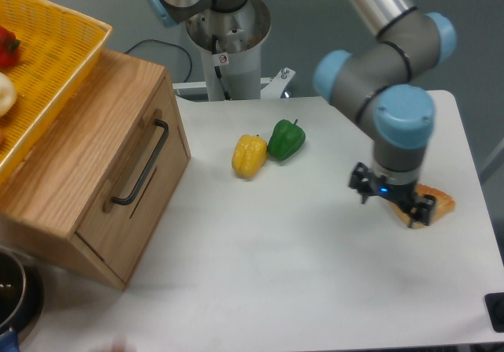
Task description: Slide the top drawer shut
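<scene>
The top drawer (135, 180) is a light oak front panel with a thin black bar handle (142, 165), set in the wooden cabinet at the left; its front sits about flush with the cabinet edge. My gripper (391, 205) hangs far to the right over the white table, its black fingers spread open with nothing between them. It hovers well above the left part of a golden pastry (435, 203), well away from the drawer.
A yellow pepper (249, 155) and a green pepper (285, 139) lie mid-table. A yellow woven basket (47, 68) with produce rests on the cabinet top. A dark pot (14, 293) sits at the lower left. The arm's base (228, 45) stands at the back.
</scene>
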You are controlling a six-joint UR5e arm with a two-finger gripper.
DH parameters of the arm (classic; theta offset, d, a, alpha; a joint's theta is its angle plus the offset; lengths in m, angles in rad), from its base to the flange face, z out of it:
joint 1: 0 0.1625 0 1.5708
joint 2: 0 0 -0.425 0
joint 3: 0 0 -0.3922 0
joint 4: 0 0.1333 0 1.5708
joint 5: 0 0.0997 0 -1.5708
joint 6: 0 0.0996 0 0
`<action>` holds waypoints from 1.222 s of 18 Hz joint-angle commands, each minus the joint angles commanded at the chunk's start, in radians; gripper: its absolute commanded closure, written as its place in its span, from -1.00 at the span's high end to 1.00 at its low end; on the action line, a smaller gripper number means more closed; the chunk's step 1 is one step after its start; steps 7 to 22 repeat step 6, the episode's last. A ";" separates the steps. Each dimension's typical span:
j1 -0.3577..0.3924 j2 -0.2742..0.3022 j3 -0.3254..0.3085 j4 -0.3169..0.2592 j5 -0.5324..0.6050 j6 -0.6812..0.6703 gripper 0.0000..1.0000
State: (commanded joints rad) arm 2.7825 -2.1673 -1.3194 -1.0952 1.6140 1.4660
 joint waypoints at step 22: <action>0.029 -0.069 0.118 -0.102 -0.025 0.069 1.00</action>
